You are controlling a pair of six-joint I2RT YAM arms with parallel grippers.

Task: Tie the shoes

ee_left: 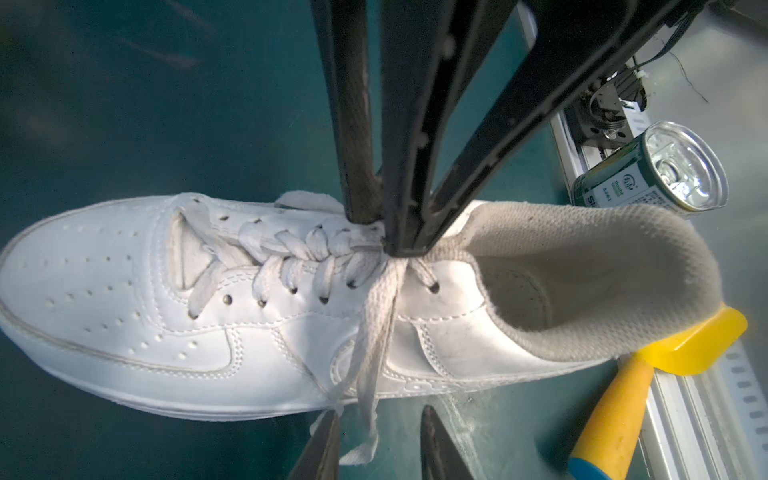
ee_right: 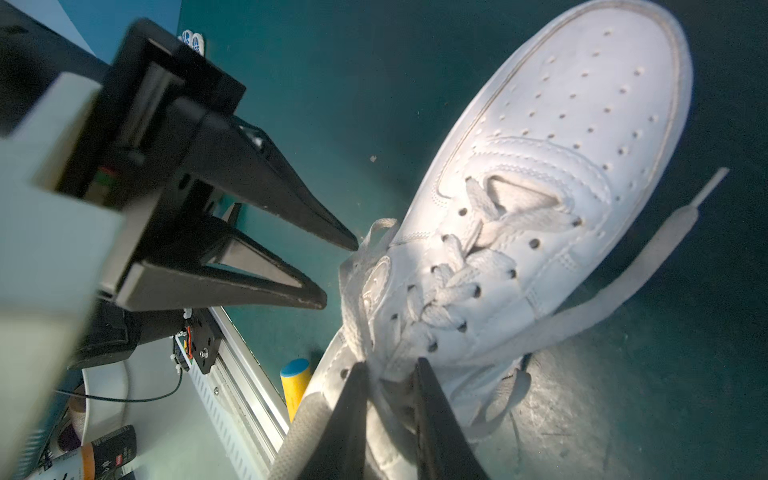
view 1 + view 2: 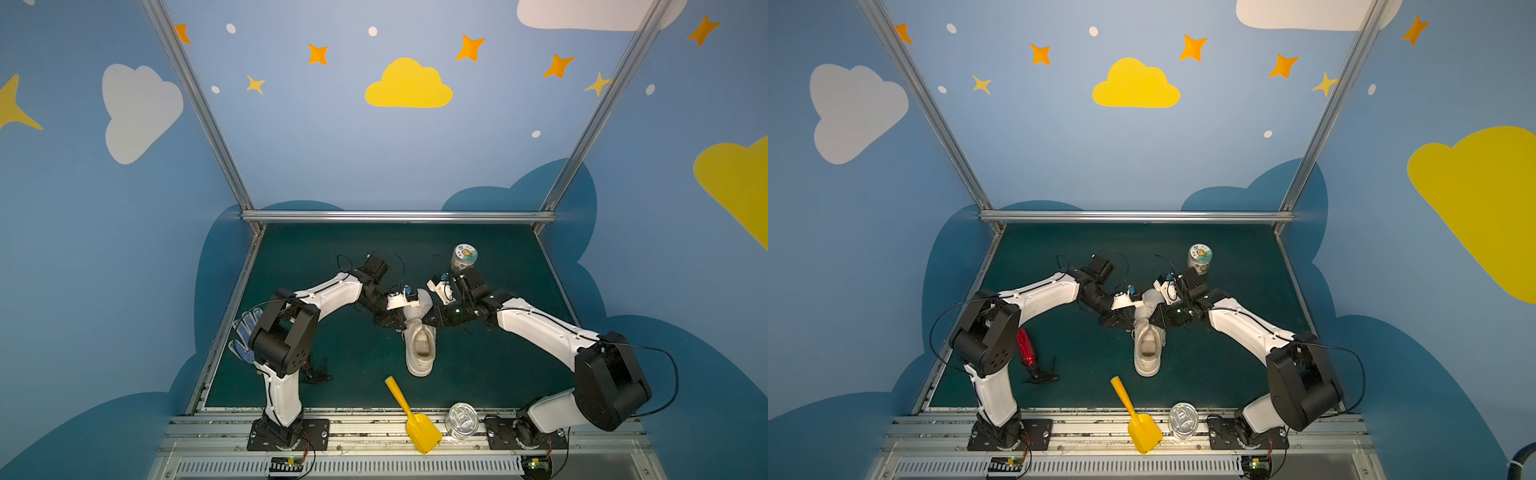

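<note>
Green mat [image 3: 478,353]: R gripper [image 1: 392,239] pinching laces [image 1: 374,332] atop sneaker [image 1: 124,291], L gripper [image 2: 340,272] open alongside

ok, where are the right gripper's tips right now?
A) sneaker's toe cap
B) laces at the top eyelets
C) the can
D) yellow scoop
B: in the left wrist view the right gripper pinches the laces where they bunch at the top eyelets of the sneaker, well clear of the yellow scoop and the can.
</note>
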